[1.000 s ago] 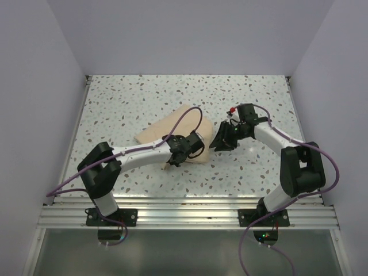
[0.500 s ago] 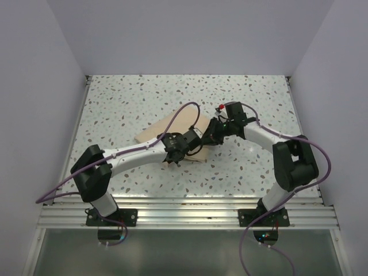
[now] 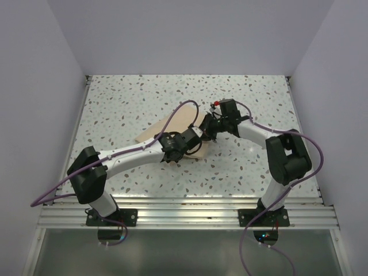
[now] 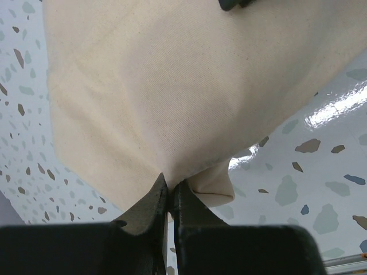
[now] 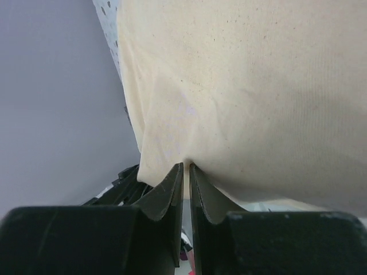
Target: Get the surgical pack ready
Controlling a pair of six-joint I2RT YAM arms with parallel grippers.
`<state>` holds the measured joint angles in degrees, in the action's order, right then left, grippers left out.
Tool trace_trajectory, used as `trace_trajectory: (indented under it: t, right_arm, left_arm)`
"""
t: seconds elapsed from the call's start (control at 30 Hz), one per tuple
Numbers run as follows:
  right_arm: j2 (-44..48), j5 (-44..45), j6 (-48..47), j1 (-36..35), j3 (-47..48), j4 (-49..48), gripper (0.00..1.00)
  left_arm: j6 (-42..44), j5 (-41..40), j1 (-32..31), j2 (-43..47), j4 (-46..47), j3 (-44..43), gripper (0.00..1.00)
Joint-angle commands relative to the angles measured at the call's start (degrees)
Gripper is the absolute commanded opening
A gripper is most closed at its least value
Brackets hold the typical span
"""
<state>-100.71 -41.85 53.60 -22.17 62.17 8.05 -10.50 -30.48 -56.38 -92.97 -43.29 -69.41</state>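
The large tan square cloth wrap sheet (image 3: 179, 122) lies folded near the middle of the white speckled table (image 3: 126, 98), and whatever it covers is hidden. The left gripper (image 4: 168, 189) is clamped on a folded corner of the cloth's edge, and the right gripper (image 5: 186, 172) pinches the edge close by, jaws all but meeting. To fold cleanly, both should probably lift together, keep the edge taut and level, and let go only once the flap lies flat
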Motion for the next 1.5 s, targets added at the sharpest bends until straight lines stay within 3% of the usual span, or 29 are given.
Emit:
trace_trajectory:
  t: [0.0,0.57,0.77,0.83,0.93,1.0,1.07,1.23,1.33,1.47]
  right_arm:
    - [-1.34,-0.17,2.99,-1.9,-0.2,-4.27,0.12]
    - [2.62,3.61,3.61,-5.16,-8.2,-7.09,0.0]
    - [7.36,4.57,0.46,-5.16,-9.97,-2.7,0.0]
    - [8.15,5.37,-3.91,-4.81,-8.74,2.91,0.0]
    - [9.3,6.16,-8.67,-2.88,-7.42,9.42,0.03]
    - [10.53,5.29,-10.0,0.0,-7.5,11.44,0.12]
    - [11.49,5.02,-11.94,2.47,-7.42,12.86,0.28]
    - [11.24,5.54,-17.03,9.95,-4.35,16.29,0.48]
    - [8.69,4.41,-16.87,11.36,-2.41,13.67,0.58]
    - [4.74,1.94,-13.62,11.45,-1.44,5.5,0.6]
  left_arm:
    - [-0.92,-1.78,0.04,3.41,3.65,-2.93,0.0]
    - [-2.15,-1.34,0.04,3.58,3.04,-5.56,0.0]
    - [-2.33,-1.6,0.04,3.76,2.86,-5.04,0.0]
    - [-2.33,-1.43,0.04,3.67,2.86,-5.04,0.0]
    - [-2.59,-0.64,0.04,3.76,2.77,-4.51,0.0]
    - [-2.42,0.59,0.04,4.02,2.94,-3.64,0.0]
    - [-2.33,1.47,0.04,4.11,3.21,-3.02,0.0]
    - [-2.86,5.94,0.13,4.2,4.79,-1.0,0.04]
    - [-3.47,7.54,0.04,3.59,5.32,-0.47,0.06]
    - [-3.65,7.98,0.04,3.14,5.93,-0.29,0.06]
